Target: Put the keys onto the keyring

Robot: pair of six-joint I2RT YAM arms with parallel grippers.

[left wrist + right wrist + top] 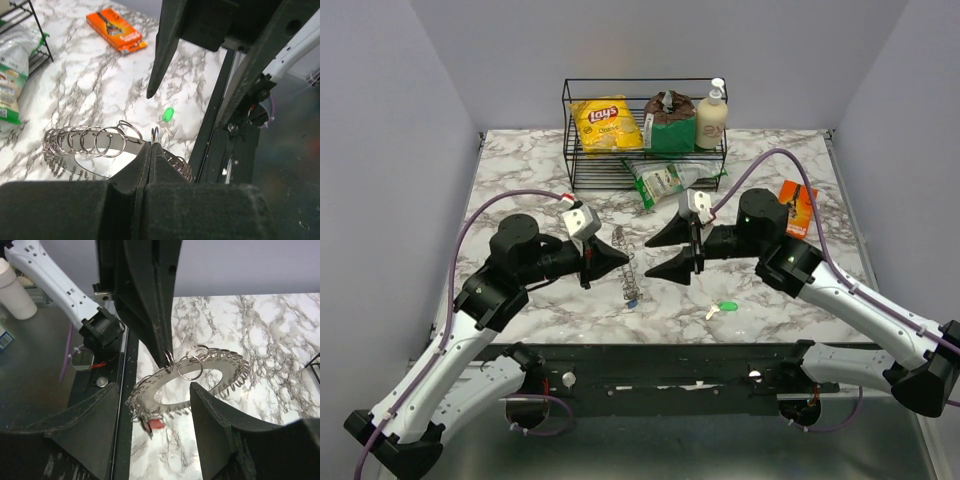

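Note:
The keyring [629, 264] is a flat silvery hoop fringed with several small split rings, held off the marble table. My left gripper [623, 262] is shut on one small ring [156, 134] at its rim. In the right wrist view the keyring [210, 371] hangs from the left fingertip [162, 340]. A red key [156, 423] dangles from its low end. My right gripper [152, 390] is open just to the right of the hoop with nothing between its fingers [220, 430]. A green key [726, 308] lies loose on the table, and the left wrist view also shows this green key [168, 114].
A black wire basket [570, 135] at the back holds a Lay's bag [605, 122], a dark pouch and a cream bottle [711, 118]. A green-white packet [663, 180] lies in front of it. An orange box [798, 207] sits right of the right arm.

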